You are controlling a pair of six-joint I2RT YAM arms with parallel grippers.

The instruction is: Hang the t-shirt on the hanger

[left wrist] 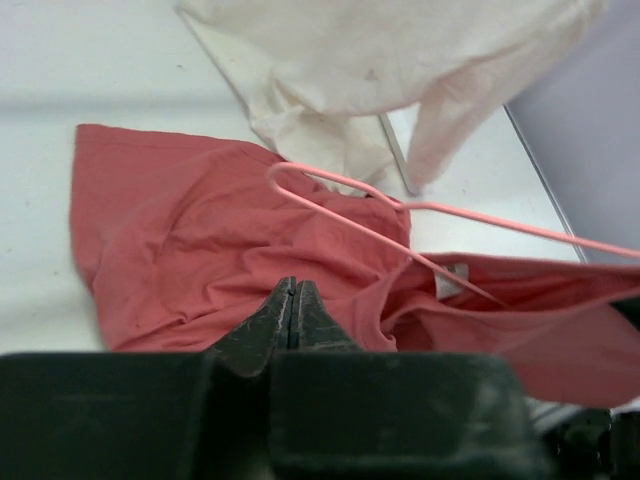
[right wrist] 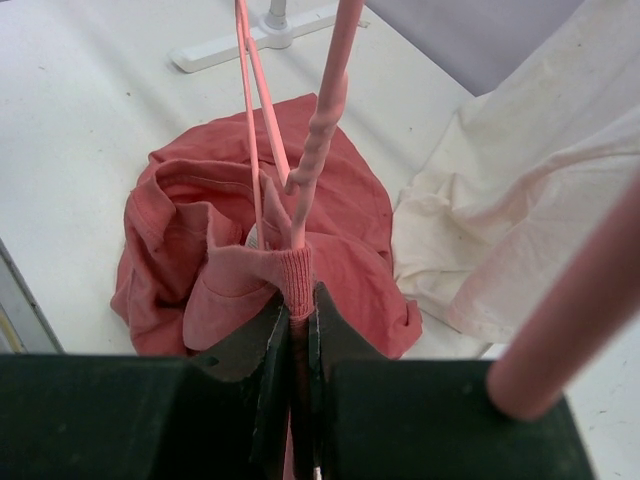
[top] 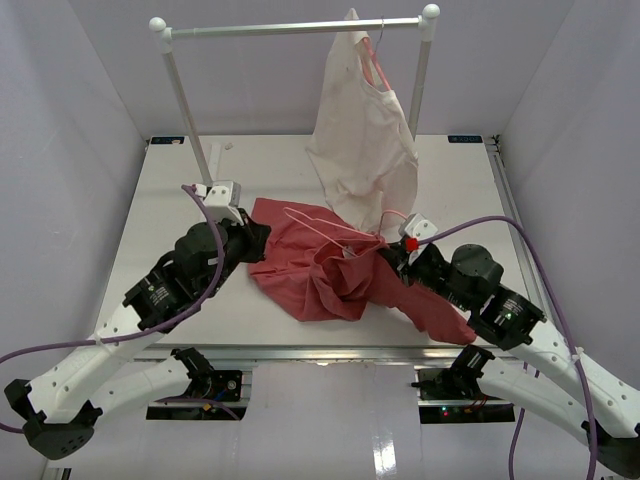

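Observation:
The salmon t-shirt (top: 315, 270) lies crumpled in the middle of the table. It also shows in the left wrist view (left wrist: 190, 250) and the right wrist view (right wrist: 350, 215). The pink wire hanger (top: 325, 225) is held up above it, its wires running into the collar (left wrist: 400, 208) (right wrist: 252, 130). My right gripper (top: 386, 252) (right wrist: 300, 300) is shut on the t-shirt's ribbed collar, right where the hanger's twisted neck (right wrist: 318, 150) enters it. My left gripper (top: 262, 238) (left wrist: 293, 292) is shut and empty, its tips high over the t-shirt's left part.
A cream garment (top: 362, 140) (left wrist: 380, 60) (right wrist: 520, 200) hangs on its own hanger from the white rail rack (top: 290, 29) at the back, its hem touching the table beside the t-shirt. The rack's foot (right wrist: 230, 45) stands behind. Walls close in on both sides.

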